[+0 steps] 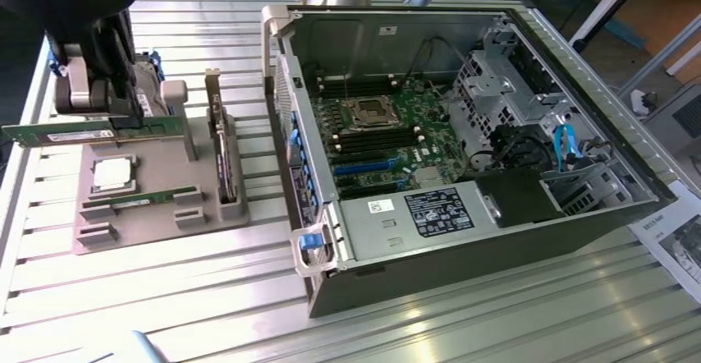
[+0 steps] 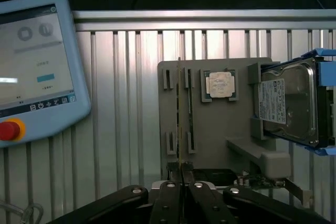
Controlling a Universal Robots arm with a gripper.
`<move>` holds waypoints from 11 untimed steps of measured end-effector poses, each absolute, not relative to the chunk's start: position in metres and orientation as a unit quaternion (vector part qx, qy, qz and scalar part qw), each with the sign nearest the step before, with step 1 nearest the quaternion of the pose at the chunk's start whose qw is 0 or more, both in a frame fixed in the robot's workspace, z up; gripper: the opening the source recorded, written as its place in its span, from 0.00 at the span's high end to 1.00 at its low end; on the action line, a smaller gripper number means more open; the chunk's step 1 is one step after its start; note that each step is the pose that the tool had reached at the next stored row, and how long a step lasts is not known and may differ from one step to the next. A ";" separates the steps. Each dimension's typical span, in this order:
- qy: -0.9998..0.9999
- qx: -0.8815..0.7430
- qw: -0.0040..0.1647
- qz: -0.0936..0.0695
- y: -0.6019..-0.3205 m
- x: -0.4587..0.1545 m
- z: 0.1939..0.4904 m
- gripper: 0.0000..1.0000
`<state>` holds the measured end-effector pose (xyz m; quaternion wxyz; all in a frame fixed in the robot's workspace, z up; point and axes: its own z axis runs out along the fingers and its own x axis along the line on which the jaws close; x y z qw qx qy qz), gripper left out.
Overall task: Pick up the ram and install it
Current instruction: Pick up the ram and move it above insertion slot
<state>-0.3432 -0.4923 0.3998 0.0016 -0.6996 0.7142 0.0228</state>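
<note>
The gripper (image 1: 93,121) hangs at the exterior view's far left, above the grey holder (image 1: 153,223). Its fingers (image 2: 169,195) are pressed together on the ram (image 1: 49,135), pinching the thin green board by its flat faces off-centre, nearer the end at the exterior view's right. The stick lies level in the air, clear of the holder.

The main risk is likely a slip or twist. The board is thin and smooth and held over a small patch, so a knock could tilt it in the jaws. The computer case (image 1: 460,273) stands well apart, to the exterior view's right, and its tall left wall (image 1: 287,75) lies between the stick and the motherboard (image 1: 411,133). A long level stick could catch that rim. The memory slots (image 1: 362,144) are narrow, so a tilted board would probably jam rather than seat. Pushing then could strain the board or the slot.

The exterior view gives the ram's broad face, the open case and the slots. It also shows a second green stick (image 1: 143,199) lying on the holder, just beside the processor chip (image 1: 113,174).

The wrist view gives the ram edge-on, a thin line running straight out from between the fingers, which indicates it sits square in the grip. It adds a teach pendant (image 2: 37,61) on the slatted table (image 2: 121,103) and the label face of the hard drive (image 2: 291,103).
</note>
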 end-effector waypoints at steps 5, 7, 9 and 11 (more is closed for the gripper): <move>0.714 -0.700 0.002 0.023 -0.492 -0.342 0.413 0.88; 0.714 -0.700 0.002 0.023 -0.492 -0.342 0.414 0.88; 0.714 -0.700 0.002 0.023 -0.492 -0.342 0.414 0.88; 0.714 -0.700 0.002 0.023 -0.492 -0.342 0.414 0.88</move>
